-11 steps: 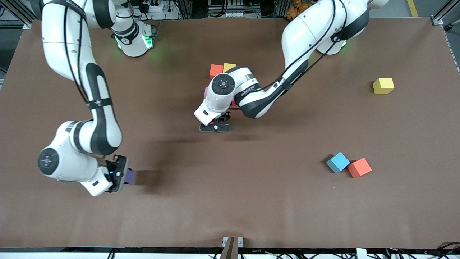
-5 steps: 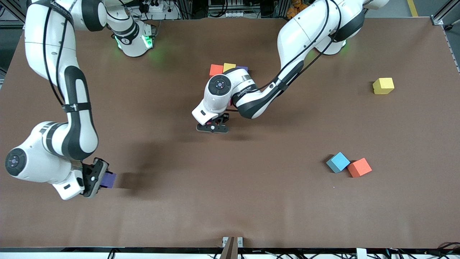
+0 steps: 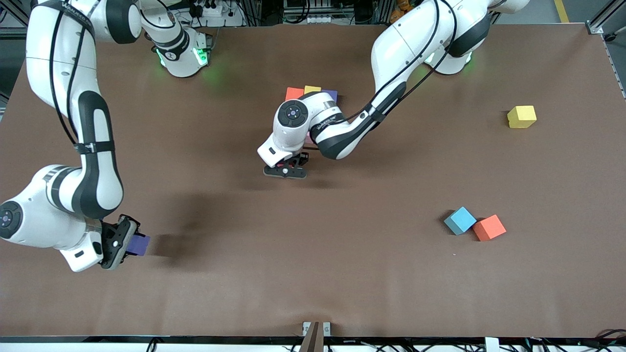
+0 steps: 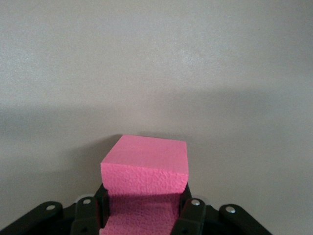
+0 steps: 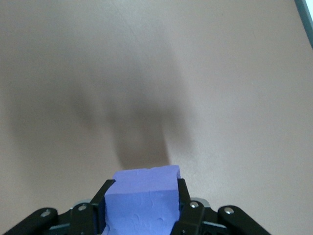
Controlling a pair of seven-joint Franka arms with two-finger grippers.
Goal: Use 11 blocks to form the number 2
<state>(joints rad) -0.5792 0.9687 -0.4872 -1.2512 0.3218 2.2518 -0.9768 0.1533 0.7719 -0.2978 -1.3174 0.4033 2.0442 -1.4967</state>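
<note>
Both arms are mid-carry: the left gripper (image 4: 142,215) pinches a pink block (image 4: 145,169) over the table's (image 3: 342,274) middle, just beside the partly built number 2 (image 3: 311,91). The right gripper (image 3: 128,243) pinches a purple block (image 3: 139,244) over the right arm's end of the table. Next, I judge, the pink block must be lowered squarely against the laid cubes.

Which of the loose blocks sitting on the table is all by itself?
The yellow block toward the left arm's end of the table sits alone. The light blue block and the orange block sit right beside each other, nearer the front camera.
</note>
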